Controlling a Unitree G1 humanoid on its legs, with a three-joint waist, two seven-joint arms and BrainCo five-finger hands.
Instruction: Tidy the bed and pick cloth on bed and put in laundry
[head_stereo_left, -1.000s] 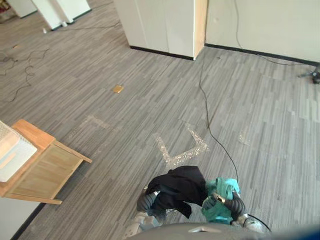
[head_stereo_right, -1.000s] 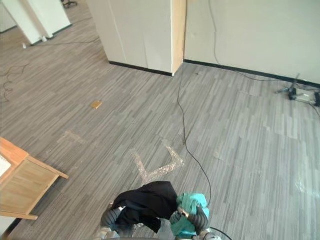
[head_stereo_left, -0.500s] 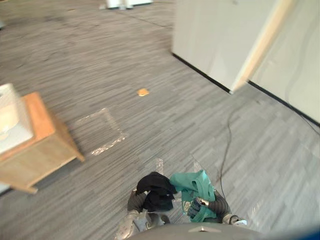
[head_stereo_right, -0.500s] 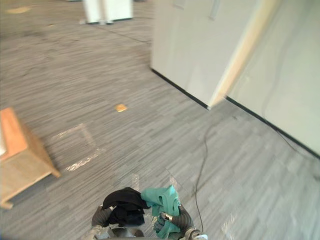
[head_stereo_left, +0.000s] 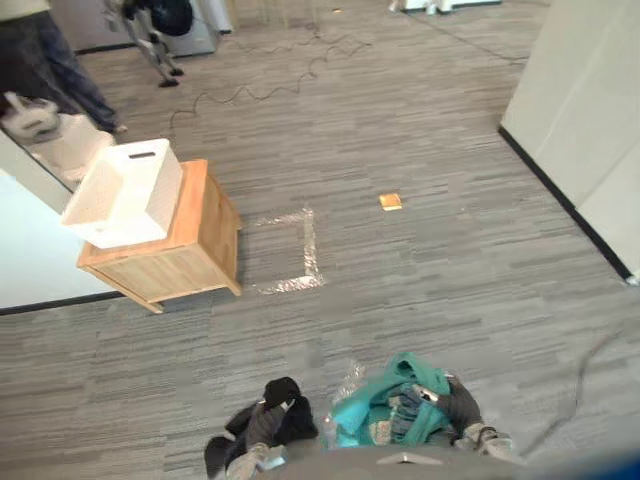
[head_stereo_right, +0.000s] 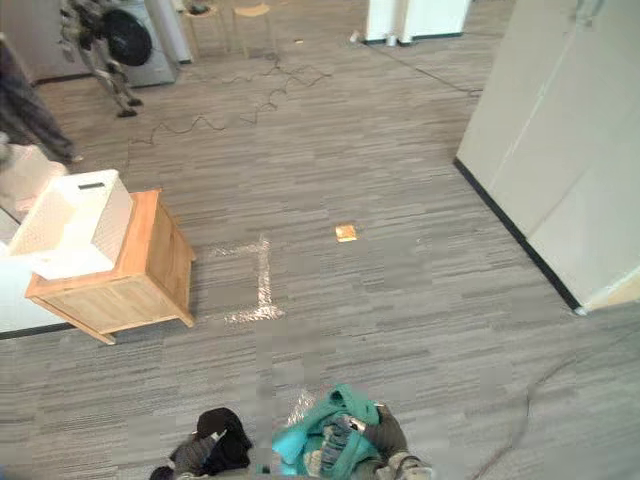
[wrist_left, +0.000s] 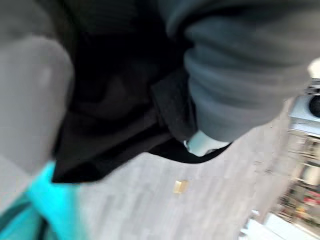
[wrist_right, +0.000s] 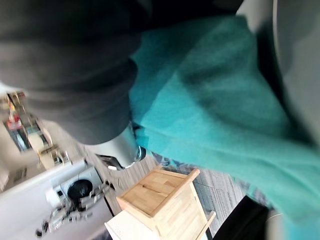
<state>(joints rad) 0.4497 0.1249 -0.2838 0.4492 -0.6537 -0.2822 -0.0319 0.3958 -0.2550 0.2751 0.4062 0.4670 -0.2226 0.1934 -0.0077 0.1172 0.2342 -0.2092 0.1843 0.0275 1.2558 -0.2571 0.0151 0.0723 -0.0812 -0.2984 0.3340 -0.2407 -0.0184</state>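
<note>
A black cloth (head_stereo_left: 283, 398) hangs bunched from my left hand (head_stereo_left: 262, 428), low in the eye views, and my fingers are curled into it. The left wrist view has the same black cloth (wrist_left: 115, 115) draped right under the hand's cover (wrist_left: 240, 65). My right hand (head_stereo_left: 408, 412) is shut on a teal cloth (head_stereo_left: 375, 405), which spreads wide in the right wrist view (wrist_right: 215, 115). A white laundry basket (head_stereo_left: 125, 190) stands on a low wooden stand (head_stereo_left: 190, 255) ahead to the left, well apart from both hands.
A person (head_stereo_left: 55, 55) stands at the far left near a washing machine (head_stereo_right: 135, 40). A white wall (head_stereo_left: 590, 120) runs along the right. On the carpet lie a small yellow item (head_stereo_left: 390, 201), tape marks (head_stereo_left: 300, 265) and loose cables (head_stereo_left: 270, 85). A white surface (head_stereo_left: 30, 260) borders the stand.
The camera has swung round to the left, bringing the whole stand, the basket and the person into view. Both hands still hold their cloths low in front.
</note>
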